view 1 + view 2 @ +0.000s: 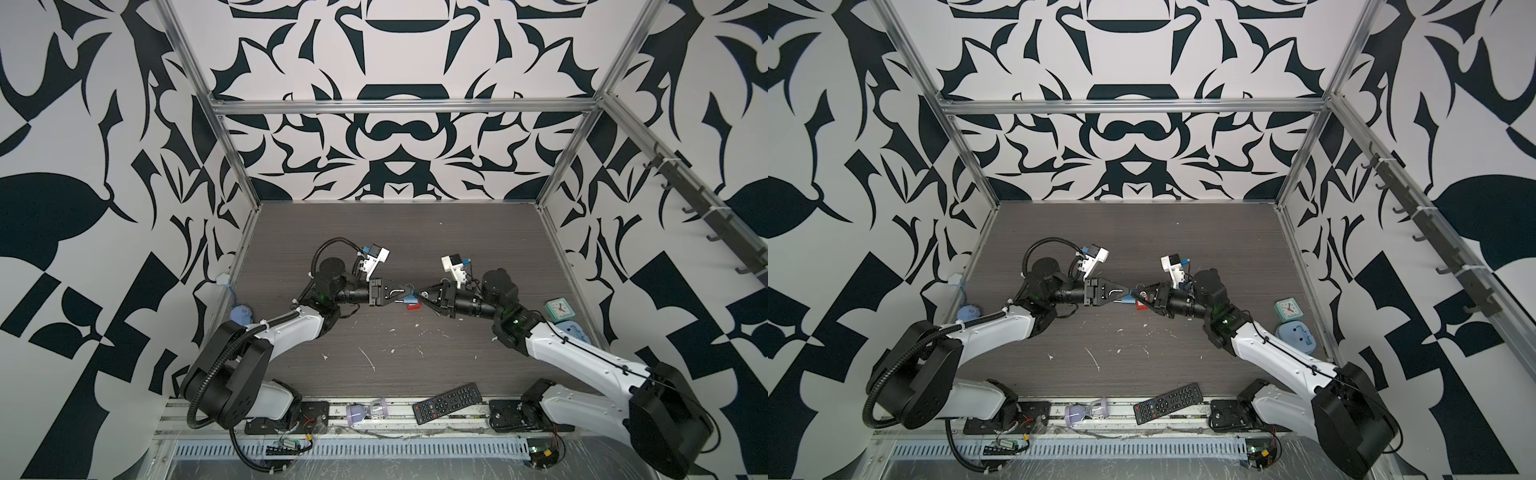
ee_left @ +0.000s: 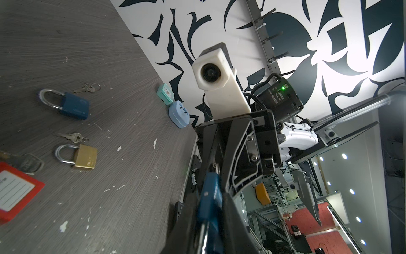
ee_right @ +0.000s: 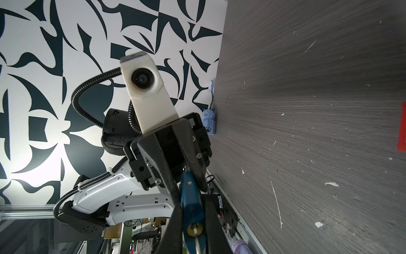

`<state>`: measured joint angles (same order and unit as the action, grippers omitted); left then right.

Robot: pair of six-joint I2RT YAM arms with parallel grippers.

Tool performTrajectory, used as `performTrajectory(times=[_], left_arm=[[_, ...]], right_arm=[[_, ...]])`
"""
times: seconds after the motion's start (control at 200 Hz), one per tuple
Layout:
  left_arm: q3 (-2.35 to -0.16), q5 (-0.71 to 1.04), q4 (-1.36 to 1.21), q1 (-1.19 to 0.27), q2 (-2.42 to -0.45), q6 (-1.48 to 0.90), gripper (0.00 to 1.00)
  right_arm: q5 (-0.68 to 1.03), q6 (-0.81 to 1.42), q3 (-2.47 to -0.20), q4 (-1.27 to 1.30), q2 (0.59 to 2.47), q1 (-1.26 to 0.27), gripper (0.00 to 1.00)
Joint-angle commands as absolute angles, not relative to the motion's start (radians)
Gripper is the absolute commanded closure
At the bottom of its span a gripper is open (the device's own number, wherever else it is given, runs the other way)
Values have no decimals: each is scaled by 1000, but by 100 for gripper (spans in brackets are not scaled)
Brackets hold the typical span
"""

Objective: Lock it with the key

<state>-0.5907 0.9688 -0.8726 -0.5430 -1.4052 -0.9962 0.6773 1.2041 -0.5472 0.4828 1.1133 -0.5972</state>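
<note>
Above the middle of the table (image 1: 415, 249), the two arms meet tip to tip and share one blue padlock (image 1: 410, 299), held clear of the surface. The left hand (image 1: 404, 296) reaches in from the left. Its fingers (image 2: 235, 224) press on both sides of the padlock's body, and the silver shackle (image 1: 397, 291) lies back in the gap between them, pointing toward that wrist. The right hand (image 1: 418, 296) reaches in from the opposite side and is clamped on the keyhole end; in the right wrist view its fingers (image 3: 214, 233) sit tight against the blue body. The key (image 3: 198, 244) stands in the brass keyhole (image 3: 194, 229), its shaft running back between the right fingers. Whether the shackle is pushed home into the body I cannot tell.

Just beneath the hands a red tag (image 1: 414, 307) lies on the table. The left wrist view also shows a second blue padlock (image 2: 66, 105) and a brass padlock (image 2: 84, 157) lying flat, each with small keys (image 2: 72, 137) beside it. A clock (image 1: 559, 309) and a pale blue adapter (image 1: 571, 330) sit by the right wall, a small blue toy (image 1: 241, 313) sits by the left wall, and a remote (image 1: 446, 402) lies at the near edge.
</note>
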Motion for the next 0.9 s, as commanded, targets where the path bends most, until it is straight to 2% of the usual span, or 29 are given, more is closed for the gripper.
performTrajectory(times=[0.0,0.1,0.28,0.605,0.825,0.895], left_arm=[[-589,999,-1031,-555,-1404,-1062,100],[-575,974,-1090,-555,-1422,-1110,100],[-578,968,-1203,-555,-1485,-1184,100],[-590,970,-1272,-556,-1540,-1229,100],[-596,971,-1259,-555,-1544,-1230,100],[-596,968,-1258,-556,-1544,-1232,100]], right_arm=[[649,1194,-578,522,1103,-594,100],[659,1192,-574,536,1101,-594,100],[684,1224,-558,620,1107,-594,81],[695,1250,-555,663,1135,-594,79],[701,1266,-560,700,1167,-595,72],[699,1272,-561,707,1173,-595,74]])
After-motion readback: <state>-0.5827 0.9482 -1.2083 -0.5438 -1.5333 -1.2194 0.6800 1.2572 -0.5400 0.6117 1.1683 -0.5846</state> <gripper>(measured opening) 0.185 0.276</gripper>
